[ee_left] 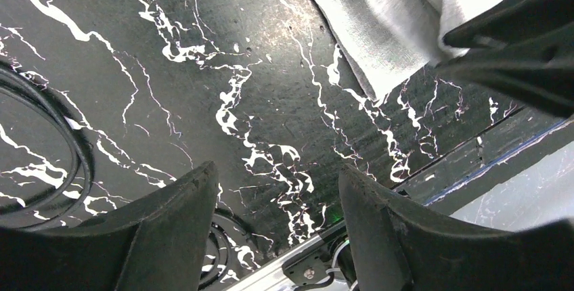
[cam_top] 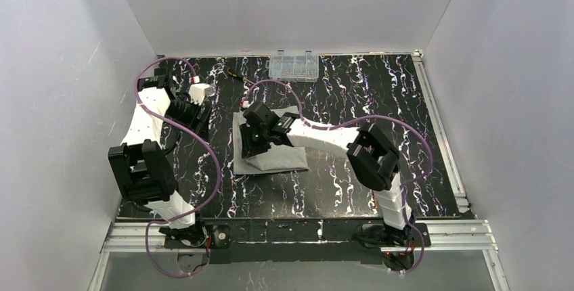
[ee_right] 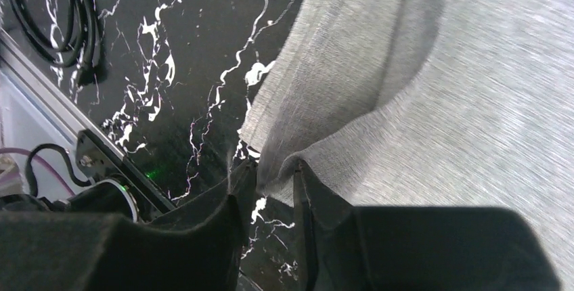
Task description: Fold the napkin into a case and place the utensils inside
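Nearest me, both arm bases sit on the rail at the near edge of the black, white-veined table [cam_top: 338, 186]. The left arm's elbow is folded up along the left wall. A little farther in, about mid-table, lies the napkin [cam_top: 279, 160], light grey and flat on the top, with what looks like more than one layer on its left side. The right arm reaches in from the right, across and above the cloth. The right gripper [cam_top: 252, 149] is down over the napkin's left portion. On the right wrist view its claw [ee_right: 271, 169] is drawn nearly together, and a raised ridge of the napkin [ee_right: 474, 101] runs into the narrow gap. I read that as a pinch on the cloth near its edge, with bare table just to the left of it. Farther back on the left side, well apart from the cloth, hangs the left gripper [cam_top: 198, 93]. Its own camera shows the claw [ee_left: 274, 176] spread wide, with only marbled tabletop between the fingers. A corner of the napkin [ee_left: 379, 27] is off at the upper right of that view. Beyond that, near the back edge, lies a small screwdriver [cam_top: 236, 74]. Just right of it, against the far wall, is a clear plastic compartment box [cam_top: 294, 65].
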`<state>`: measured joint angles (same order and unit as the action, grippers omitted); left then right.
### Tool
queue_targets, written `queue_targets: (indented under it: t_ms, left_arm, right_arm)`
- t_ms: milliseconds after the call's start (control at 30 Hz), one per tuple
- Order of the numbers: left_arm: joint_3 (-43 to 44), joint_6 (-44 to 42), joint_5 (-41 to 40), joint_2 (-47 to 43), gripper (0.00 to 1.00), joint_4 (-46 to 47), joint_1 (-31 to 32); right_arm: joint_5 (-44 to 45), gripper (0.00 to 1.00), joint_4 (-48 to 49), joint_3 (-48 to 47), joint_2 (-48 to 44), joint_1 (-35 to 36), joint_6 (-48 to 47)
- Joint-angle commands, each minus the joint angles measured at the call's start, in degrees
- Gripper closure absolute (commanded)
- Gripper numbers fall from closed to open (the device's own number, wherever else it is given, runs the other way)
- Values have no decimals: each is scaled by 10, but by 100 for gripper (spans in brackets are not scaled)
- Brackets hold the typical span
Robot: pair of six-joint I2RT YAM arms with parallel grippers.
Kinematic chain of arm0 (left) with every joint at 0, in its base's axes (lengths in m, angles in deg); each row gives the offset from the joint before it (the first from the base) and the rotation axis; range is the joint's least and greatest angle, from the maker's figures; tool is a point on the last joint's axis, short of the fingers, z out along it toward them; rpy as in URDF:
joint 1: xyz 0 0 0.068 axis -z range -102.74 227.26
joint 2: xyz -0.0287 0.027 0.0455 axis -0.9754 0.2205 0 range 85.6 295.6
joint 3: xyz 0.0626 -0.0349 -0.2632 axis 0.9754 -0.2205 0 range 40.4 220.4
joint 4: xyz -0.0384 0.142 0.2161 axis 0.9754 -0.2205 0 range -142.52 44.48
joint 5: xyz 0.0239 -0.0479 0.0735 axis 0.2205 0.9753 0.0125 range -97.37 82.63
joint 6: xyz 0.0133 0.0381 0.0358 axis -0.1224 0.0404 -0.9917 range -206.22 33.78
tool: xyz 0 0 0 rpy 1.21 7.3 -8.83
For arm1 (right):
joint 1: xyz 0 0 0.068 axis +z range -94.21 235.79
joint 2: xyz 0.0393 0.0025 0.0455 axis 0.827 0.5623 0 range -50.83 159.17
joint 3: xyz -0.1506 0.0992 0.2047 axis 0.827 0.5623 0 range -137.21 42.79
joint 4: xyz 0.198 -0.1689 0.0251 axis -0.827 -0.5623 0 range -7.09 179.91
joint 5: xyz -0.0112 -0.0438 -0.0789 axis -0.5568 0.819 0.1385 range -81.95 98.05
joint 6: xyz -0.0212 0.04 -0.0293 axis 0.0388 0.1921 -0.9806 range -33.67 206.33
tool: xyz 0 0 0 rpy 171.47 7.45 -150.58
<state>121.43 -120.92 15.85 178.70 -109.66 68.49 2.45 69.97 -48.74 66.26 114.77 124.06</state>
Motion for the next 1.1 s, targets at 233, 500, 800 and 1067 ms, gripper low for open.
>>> queue_targets:
  t_ms: [233,500,800,1067]
  left_arm:
    - [-5,15,13,-32,35,0,-14]
    - [34,34,67,-11,36,-28,-46]
    - [19,29,90,-20,36,-30,-60]
    - [-37,-34,179,-54,39,-61,-38]
  right_arm:
    - [8,37,-113,-140,51,14,-94]
    - [55,40,-207,-283,105,-20,-100]
    - [123,48,-284,-463,248,-29,-100]
    - [131,53,-210,-456,268,-48,-84]
